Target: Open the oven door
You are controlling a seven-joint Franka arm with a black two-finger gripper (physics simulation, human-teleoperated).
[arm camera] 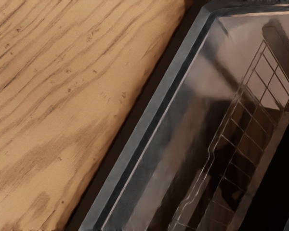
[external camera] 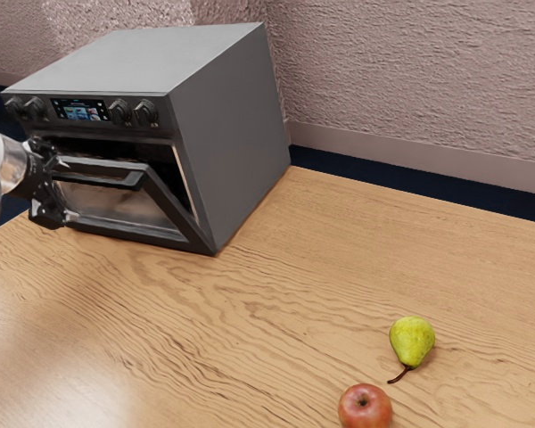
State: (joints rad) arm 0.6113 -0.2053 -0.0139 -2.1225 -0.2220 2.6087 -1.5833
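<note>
At the exterior view's left, my gripper is in front of the oven door, by its far side, with its two fingers apart and nothing seen between them. The door is partly open, its top edge tilted out from the oven. A dark handle runs along the door's upper part, its far end close to the upper finger; whether they touch I cannot tell. In the wrist view, the door's glass and its frame lie under my hand, with a wire rack visible in the glass.
The wooden table extends in front of and beside the oven. A green pear and a red apple lie near its front, towards the exterior view's right. A textured wall rises behind.
</note>
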